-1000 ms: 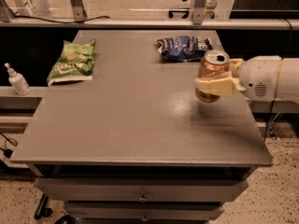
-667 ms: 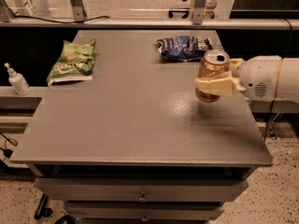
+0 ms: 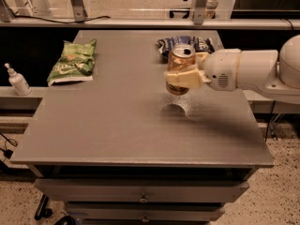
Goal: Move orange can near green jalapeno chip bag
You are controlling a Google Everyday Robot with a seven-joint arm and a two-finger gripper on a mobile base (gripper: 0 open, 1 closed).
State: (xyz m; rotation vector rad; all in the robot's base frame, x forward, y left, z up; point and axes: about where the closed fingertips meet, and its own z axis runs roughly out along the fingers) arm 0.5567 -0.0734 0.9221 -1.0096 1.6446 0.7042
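The orange can (image 3: 181, 59) is gripped upright by the hand (image 3: 180, 80), closed round its lower body, and is held clear of the table (image 3: 108, 125); its shadow is seen beneath. Vs. 1 s ago, can + hand have been shifted left, from nr the right edge toward the table's middle. The green jalapeno chip bag (image 3: 72, 62) is left unmoved nr the back-left corner, well apart from the can.

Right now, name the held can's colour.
Golden-orange can, in end effector above the table; camera view.
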